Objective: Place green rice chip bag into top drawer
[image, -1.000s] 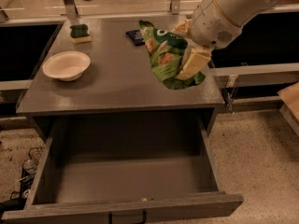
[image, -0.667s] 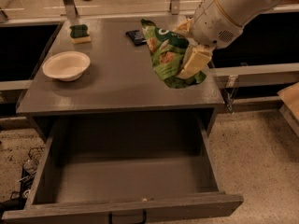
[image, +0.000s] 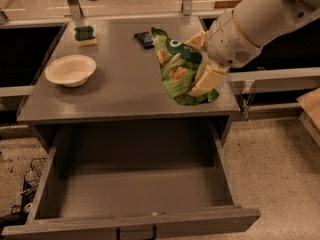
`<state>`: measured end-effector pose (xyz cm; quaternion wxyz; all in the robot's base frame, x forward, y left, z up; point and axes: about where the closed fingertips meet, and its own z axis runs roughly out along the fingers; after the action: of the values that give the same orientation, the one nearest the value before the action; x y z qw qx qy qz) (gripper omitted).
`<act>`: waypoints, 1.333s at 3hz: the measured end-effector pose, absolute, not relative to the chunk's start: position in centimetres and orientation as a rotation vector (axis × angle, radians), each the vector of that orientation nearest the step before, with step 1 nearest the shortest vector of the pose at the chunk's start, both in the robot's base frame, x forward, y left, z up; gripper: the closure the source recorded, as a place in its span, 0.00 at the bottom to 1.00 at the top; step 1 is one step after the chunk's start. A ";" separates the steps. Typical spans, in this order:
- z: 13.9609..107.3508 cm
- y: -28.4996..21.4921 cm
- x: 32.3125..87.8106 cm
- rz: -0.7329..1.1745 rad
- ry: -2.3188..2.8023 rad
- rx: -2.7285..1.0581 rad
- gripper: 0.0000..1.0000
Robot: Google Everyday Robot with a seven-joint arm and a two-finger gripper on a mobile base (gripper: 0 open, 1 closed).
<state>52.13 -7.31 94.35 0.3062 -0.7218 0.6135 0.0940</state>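
Grey table [image: 120,96] on a speckled floor w/ the top drawer [image: 150,223] pulled wide open below it, inside bare, dark handle [image: 136,232] at the bottom edge. The green rice chip bag [image: 176,66] is over the right front part of the tabletop, not in the drawer; can't tell if its lower end touches the wood. Its long axis runs back to front: top end by a small dark packet [image: 145,39], crumpled lower end near the table's front edge. Printed face is toward the camera, w/ a dark green oval logo up top; white lettering is partly folded away, unreadable. Pale round chips are pictured mid-bag. The gripper [image: 196,66] comes in from the right on a white arm, pale fingers [image: 206,80] clamped on the bag's right side. White bowl [image: 71,70] sits at the left, green-yellow sponge [image: 85,35] at the back left
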 end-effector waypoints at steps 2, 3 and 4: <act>89.5 -8.5 48.1 0.313 1.666 -1.883 1.00; 88.6 -10.1 42.0 0.362 1.640 -1.926 1.00; 88.6 -10.1 42.0 0.362 1.640 -1.926 1.00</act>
<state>42.03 -10.05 88.63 0.2891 -0.7216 0.6143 0.1356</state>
